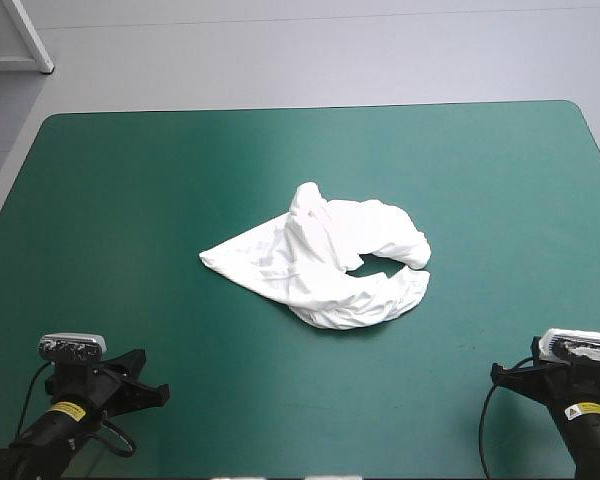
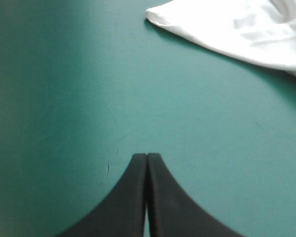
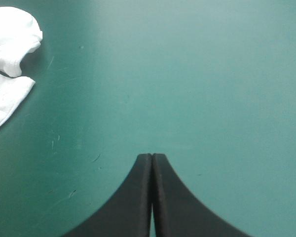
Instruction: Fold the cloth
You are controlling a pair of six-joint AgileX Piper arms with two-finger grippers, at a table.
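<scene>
1. The T-shirt [image 1: 325, 260] lies in a crumpled white heap near the middle of the table, on the teal-green cover [image 1: 130, 180]. It is neither spread flat nor folded.
2. One flat, pointed corner of the heap reaches toward the table's left side. The rest bunches up on the right side in thick rolled folds, with a small dark hollow between two of them.
3. The left gripper [image 2: 147, 157] sits low by the table's near edge, close to the left corner. Its two black fingers [image 2: 130, 197] are pressed together into one pointed arch, with nothing between them.
4. From the left wrist view, bare cover lies under and just ahead of that arch. The shirt's pointed corner lies farther ahead and off to the side nearer the middle of the table — well apart from the fingertips.
5. The right gripper [image 3: 152, 156] is placed the same way near the right corner, its fingers meeting tip to tip and gripping nothing.
6. Ahead of it is open cover marked with a few faint scuffs. Two rounded folds of the shirt show off to the side nearer the middle of the table, also well apart.
7. The heap lies between the two arms and farther up the table — neither gripper touches it. The fingertips do not rest on the cover but hang above it.
</scene>
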